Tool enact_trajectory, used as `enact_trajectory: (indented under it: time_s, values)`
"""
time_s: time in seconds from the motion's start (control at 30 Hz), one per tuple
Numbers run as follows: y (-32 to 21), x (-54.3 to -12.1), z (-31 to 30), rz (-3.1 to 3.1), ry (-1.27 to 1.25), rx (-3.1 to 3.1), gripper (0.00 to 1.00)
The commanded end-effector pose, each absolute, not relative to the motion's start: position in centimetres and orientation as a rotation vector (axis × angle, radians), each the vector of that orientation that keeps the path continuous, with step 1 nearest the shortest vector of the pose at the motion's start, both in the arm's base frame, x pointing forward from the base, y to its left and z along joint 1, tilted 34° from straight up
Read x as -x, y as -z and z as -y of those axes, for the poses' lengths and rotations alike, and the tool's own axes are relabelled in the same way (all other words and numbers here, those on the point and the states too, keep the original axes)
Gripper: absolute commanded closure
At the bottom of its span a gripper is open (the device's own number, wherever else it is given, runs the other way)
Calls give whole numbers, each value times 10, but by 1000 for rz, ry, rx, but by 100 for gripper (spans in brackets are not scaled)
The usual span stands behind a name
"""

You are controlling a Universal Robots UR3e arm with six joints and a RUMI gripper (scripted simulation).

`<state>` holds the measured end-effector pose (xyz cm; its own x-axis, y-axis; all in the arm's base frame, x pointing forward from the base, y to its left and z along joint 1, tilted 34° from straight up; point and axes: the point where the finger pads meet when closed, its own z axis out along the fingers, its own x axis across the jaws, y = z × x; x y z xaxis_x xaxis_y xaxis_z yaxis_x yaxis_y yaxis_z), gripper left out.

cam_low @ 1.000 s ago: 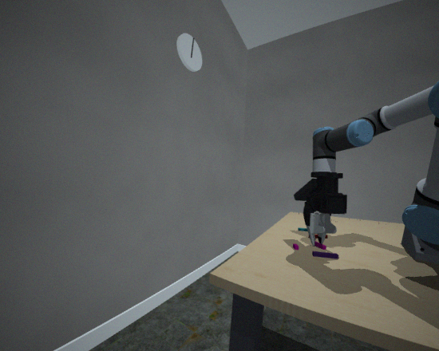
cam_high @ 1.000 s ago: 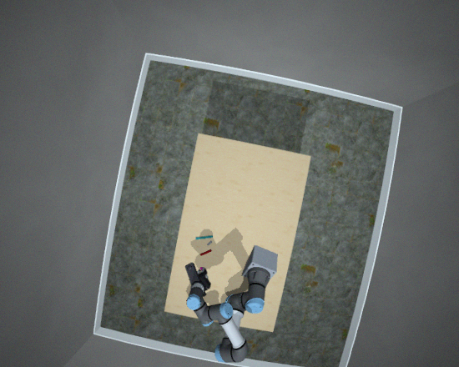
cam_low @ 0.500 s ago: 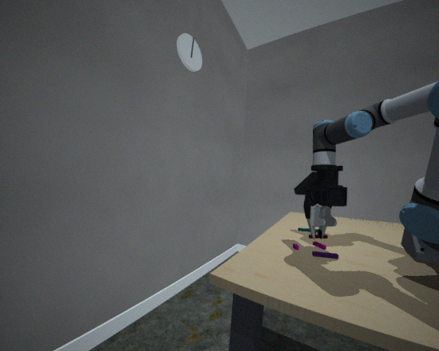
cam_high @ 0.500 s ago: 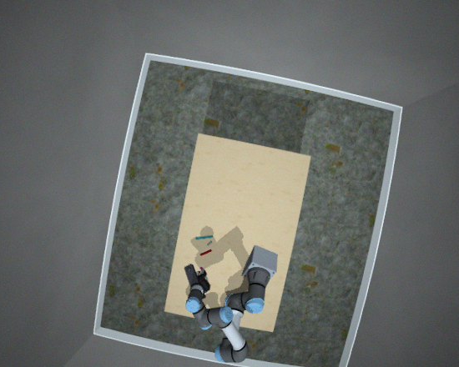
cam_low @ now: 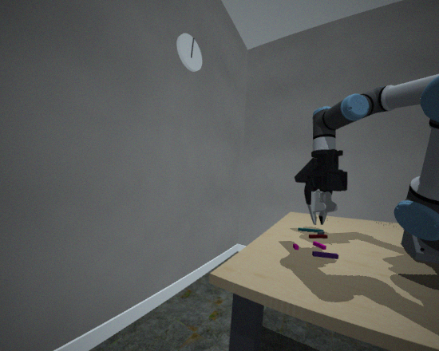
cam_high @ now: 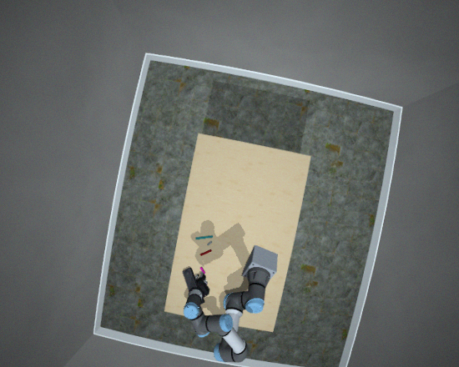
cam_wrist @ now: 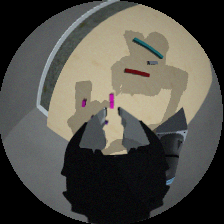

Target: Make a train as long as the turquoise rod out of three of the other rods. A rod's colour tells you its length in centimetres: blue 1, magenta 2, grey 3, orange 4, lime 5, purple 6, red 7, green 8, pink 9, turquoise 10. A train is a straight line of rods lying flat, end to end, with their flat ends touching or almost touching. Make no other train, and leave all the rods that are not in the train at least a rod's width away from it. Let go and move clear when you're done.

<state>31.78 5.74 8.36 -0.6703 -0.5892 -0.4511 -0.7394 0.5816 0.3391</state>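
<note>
Gripper [cam_high: 200, 273] [cam_low: 318, 224] [cam_wrist: 112, 107], narrowly open, unloaded: best lowered square across a magenta rod's long sides, to butt ends gently – purple, magenta, magenta. Beyond fingertips: one turquoise rod [cam_high: 204, 237] [cam_low: 310, 230] [cam_wrist: 148, 48], one red [cam_high: 206, 252] [cam_low: 318, 236] [cam_wrist: 137, 73]; beneath, one purple [cam_low: 325, 254] [cam_wrist: 106, 122]; beyond, one grey [cam_high: 209, 243] [cam_low: 321, 233] [cam_wrist: 152, 63]; nearby, two magenta [cam_low: 319, 245] [cam_wrist: 111, 101].

Purple rod [cam_low: 325, 254] as landmark: magenta rod [cam_high: 202, 270] [cam_low: 319, 245] [cam_wrist: 112, 101] blocks just beside it; bare wood on its near side.
</note>
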Motion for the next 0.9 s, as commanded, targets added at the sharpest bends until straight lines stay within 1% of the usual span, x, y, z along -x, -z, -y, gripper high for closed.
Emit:
enact_trajectory:
  time_s: [0.0, 0.53, 0.57, 0.87]
  values:
    - [-94, -317, -50, -2524, -739, 1091, 86]
    - [-105, -316, -43, -2524, -739, 1091, 86]
    - [-105, -316, -43, -2524, -739, 1091, 0]
    - [-105, -316, -43, -2524, -739, 1091, 0]
